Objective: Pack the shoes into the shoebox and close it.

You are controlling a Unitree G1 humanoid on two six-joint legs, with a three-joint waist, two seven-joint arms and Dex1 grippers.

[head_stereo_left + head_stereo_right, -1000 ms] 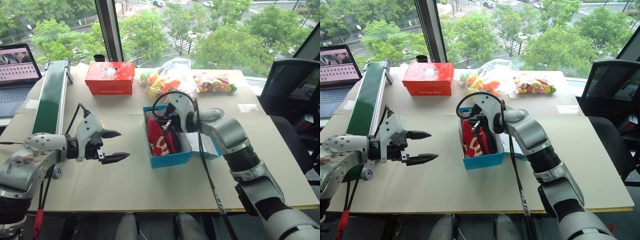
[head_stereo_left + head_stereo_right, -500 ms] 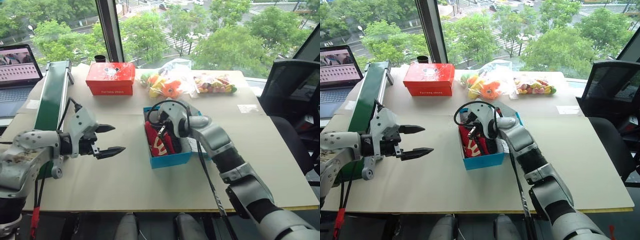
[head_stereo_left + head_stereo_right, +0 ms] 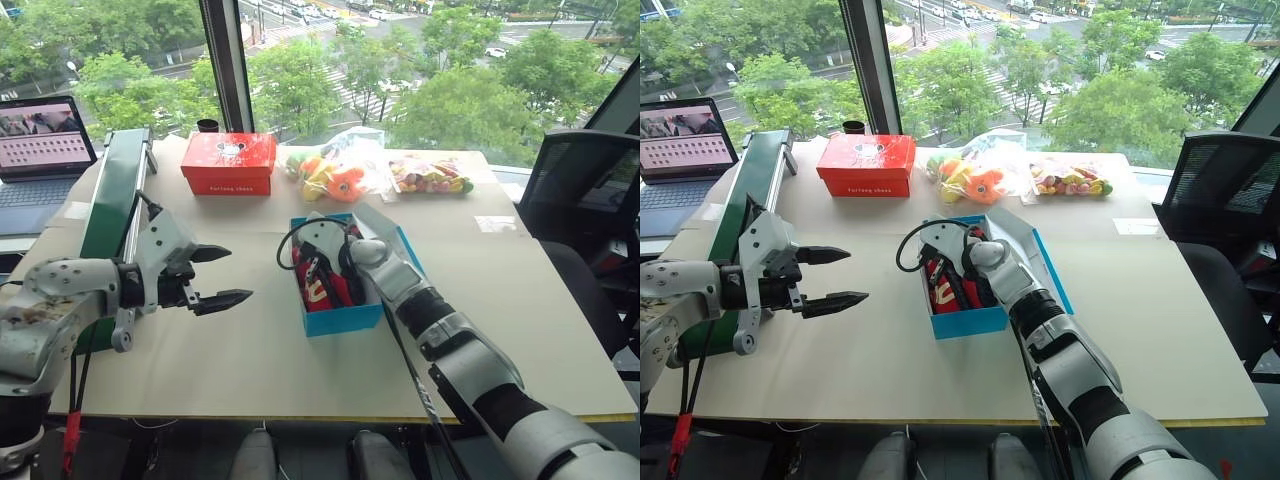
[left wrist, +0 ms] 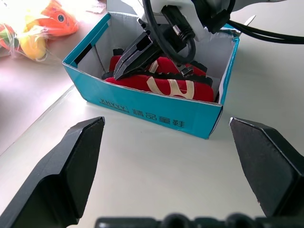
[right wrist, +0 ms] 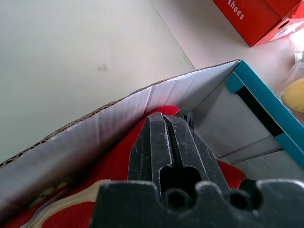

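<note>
Left wrist view: right gripper (image 4: 116, 73) jaws are pressing together, empty, onto the red shoes (image 4: 166, 85) lying inside the open blue shoebox (image 3: 345, 318) mid-bench. Left gripper (image 3: 222, 276) is hovering left of it, jaws spread wide, holding nothing.

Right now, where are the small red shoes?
In the head views, the soft red shoes lie inside the open bright blue cardboard shoebox at mid-table, with the right end effector shut and pushed down among them.
</note>
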